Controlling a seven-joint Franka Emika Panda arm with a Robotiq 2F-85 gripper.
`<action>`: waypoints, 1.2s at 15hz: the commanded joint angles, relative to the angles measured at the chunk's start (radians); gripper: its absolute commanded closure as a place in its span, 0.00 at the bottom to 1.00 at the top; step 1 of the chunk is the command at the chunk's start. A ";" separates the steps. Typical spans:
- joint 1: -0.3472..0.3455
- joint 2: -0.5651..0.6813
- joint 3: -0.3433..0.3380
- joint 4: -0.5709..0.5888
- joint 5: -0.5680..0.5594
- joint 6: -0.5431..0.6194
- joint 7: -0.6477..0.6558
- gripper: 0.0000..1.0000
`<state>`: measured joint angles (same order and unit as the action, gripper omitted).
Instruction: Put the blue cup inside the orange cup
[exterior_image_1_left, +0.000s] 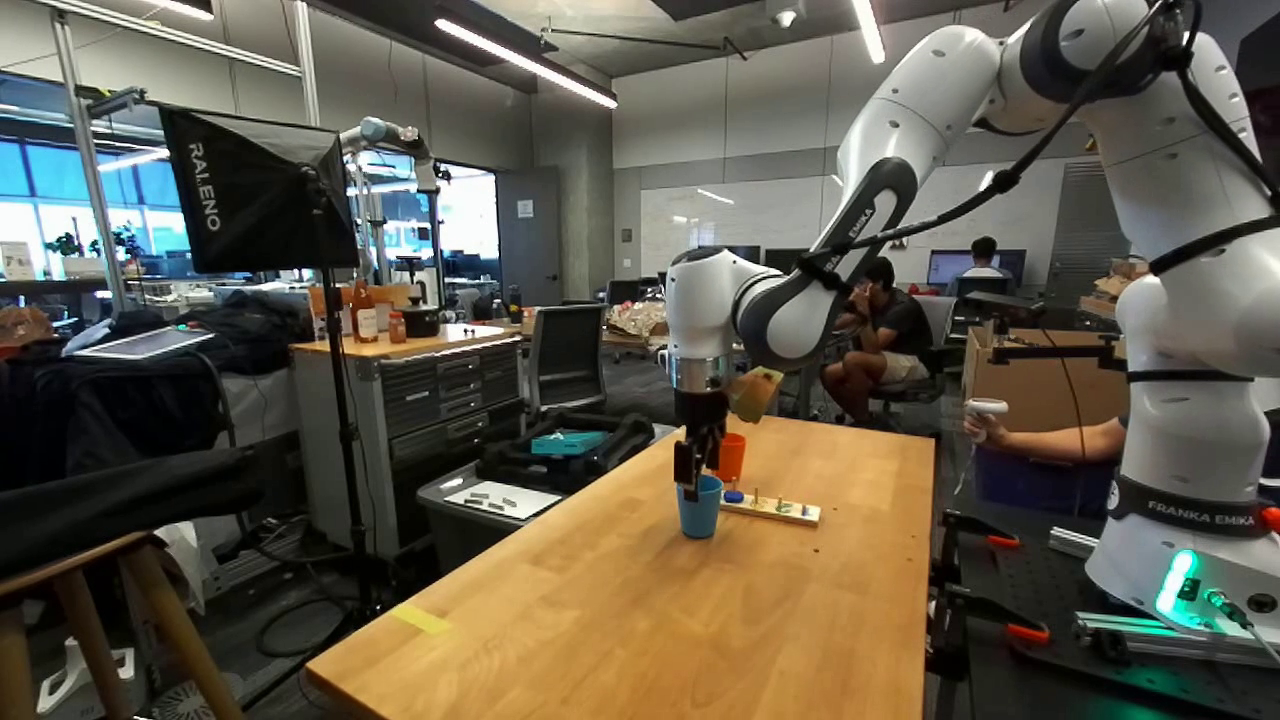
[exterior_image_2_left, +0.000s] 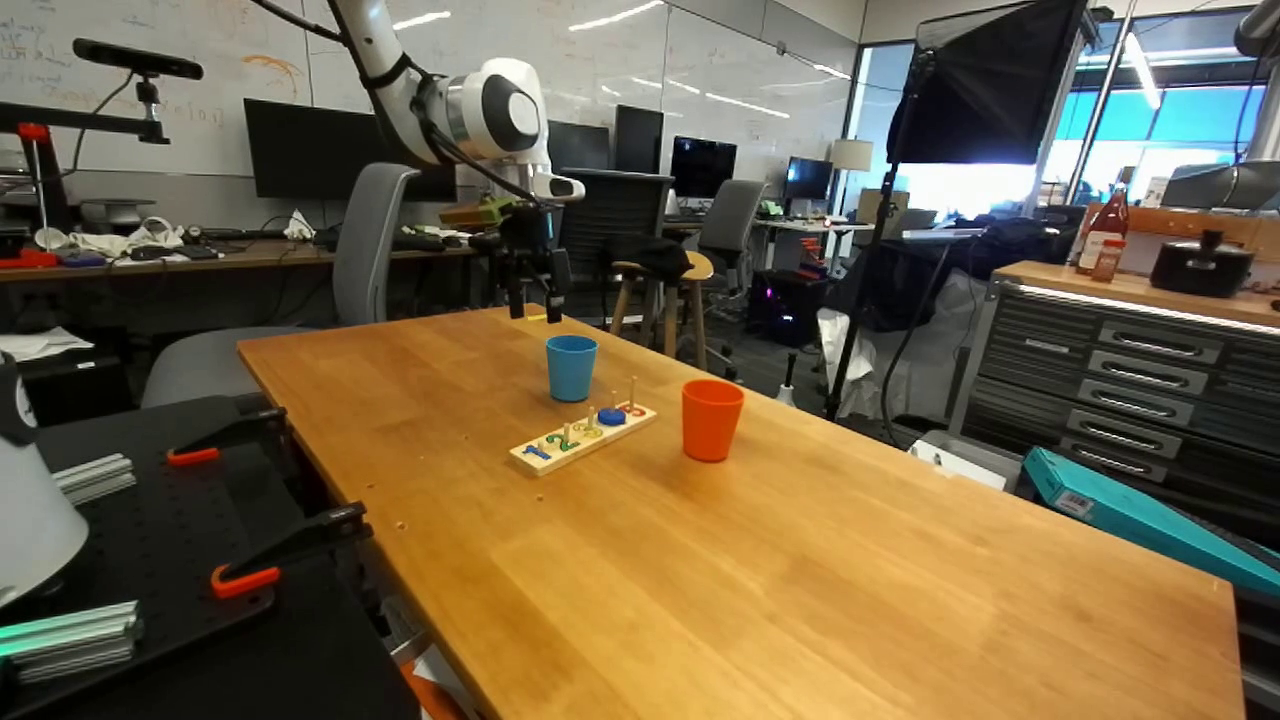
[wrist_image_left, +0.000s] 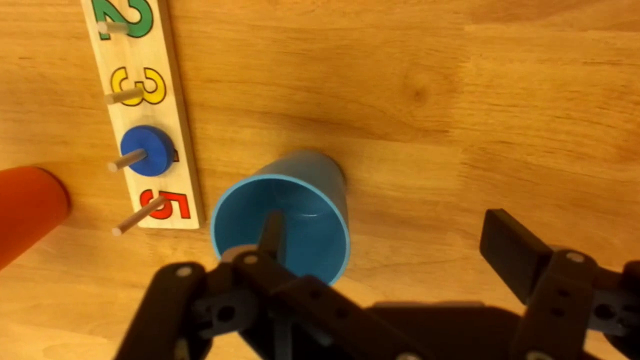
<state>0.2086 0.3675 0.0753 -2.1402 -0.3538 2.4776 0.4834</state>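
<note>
Tool (wrist_image_left: 389, 237) spread wide and gripping nothing, I hover above the table (exterior_image_2_left: 850, 560), presumably to straddle the wall of the blue cup (exterior_image_2_left: 571, 372). That cup stands upright just beside the numbered peg board (wrist_image_left: 150, 114), the orange cup (exterior_image_2_left: 711, 425) upright on the board's opposite side; mouths up, I judge, they are ready for nesting. My wrist view cuts off the orange cup, leaving its mouth out of frame, and one finger masks part of the blue rim, so that finger's height is hard to read.
</note>
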 joint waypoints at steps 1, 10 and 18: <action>0.059 0.081 -0.055 0.077 -0.018 0.024 0.043 0.00; 0.102 0.158 -0.126 0.135 -0.014 0.064 0.047 0.41; 0.102 0.167 -0.139 0.138 -0.004 0.073 0.039 1.00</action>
<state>0.2834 0.5094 -0.0316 -2.0343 -0.3538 2.5395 0.5088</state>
